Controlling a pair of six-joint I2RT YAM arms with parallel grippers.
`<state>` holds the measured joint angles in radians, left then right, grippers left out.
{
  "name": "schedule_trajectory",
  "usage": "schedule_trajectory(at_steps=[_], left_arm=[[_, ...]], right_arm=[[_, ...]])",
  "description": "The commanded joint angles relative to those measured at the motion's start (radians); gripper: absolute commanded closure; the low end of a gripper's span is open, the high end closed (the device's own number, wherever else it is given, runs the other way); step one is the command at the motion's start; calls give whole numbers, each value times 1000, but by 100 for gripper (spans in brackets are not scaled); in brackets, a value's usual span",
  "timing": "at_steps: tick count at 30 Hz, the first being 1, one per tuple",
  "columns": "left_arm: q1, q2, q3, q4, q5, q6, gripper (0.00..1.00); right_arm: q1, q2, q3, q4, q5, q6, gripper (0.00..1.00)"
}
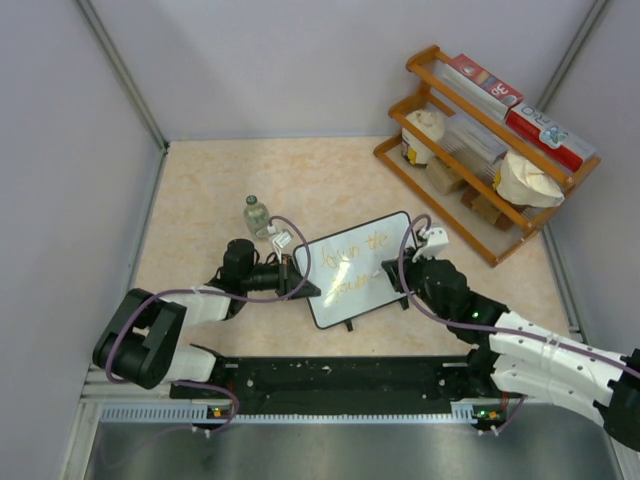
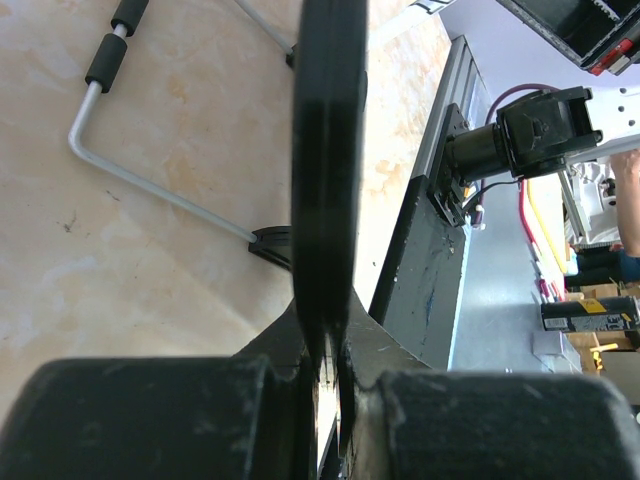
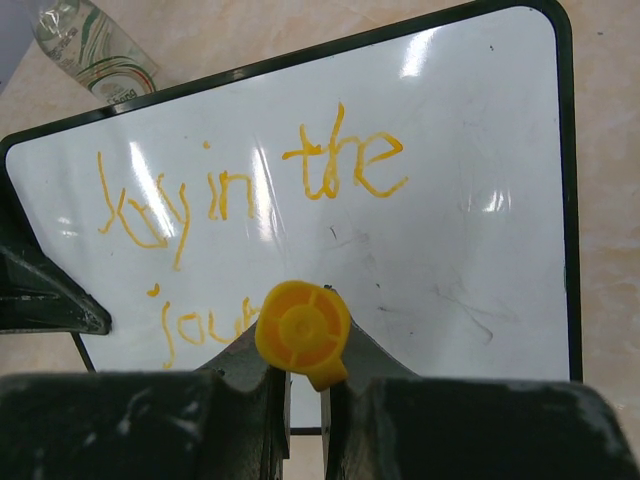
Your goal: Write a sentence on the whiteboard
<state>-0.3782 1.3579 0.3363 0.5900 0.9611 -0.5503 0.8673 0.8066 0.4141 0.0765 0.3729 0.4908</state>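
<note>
On the bench (image 1: 200, 200), the left tool (image 2: 325, 390) clamps the board (image 3: 480, 250) by its left edge. The right tool (image 3: 305, 400), squarely facing it, grips an orange marker (image 3: 302, 332) aimed at the sentence (image 3: 250, 190), second line. Blank board runs rightward along its length.

Bottle (image 1: 257, 216) beside whiteboard (image 1: 372, 262) left corner, rack (image 1: 436, 206) far right, open tabletop (image 1: 330, 185) between

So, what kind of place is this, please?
Probably a robot test cell in a lab, not a home: grey partition walls enclose the table, robot arms are mounted on a metal rail, and a wooden rack holds boxes.
</note>
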Motion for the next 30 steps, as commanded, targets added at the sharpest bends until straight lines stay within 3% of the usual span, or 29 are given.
schedule_trajectory(at_steps=[1,30], left_arm=[[-8,15,-14,-19,28,30,100],[-8,10,-14,-22,28,30,100]], right_arm=[[-14,29,43,63,11,-6,100],[-97,51,77,-44,15,-12,100]])
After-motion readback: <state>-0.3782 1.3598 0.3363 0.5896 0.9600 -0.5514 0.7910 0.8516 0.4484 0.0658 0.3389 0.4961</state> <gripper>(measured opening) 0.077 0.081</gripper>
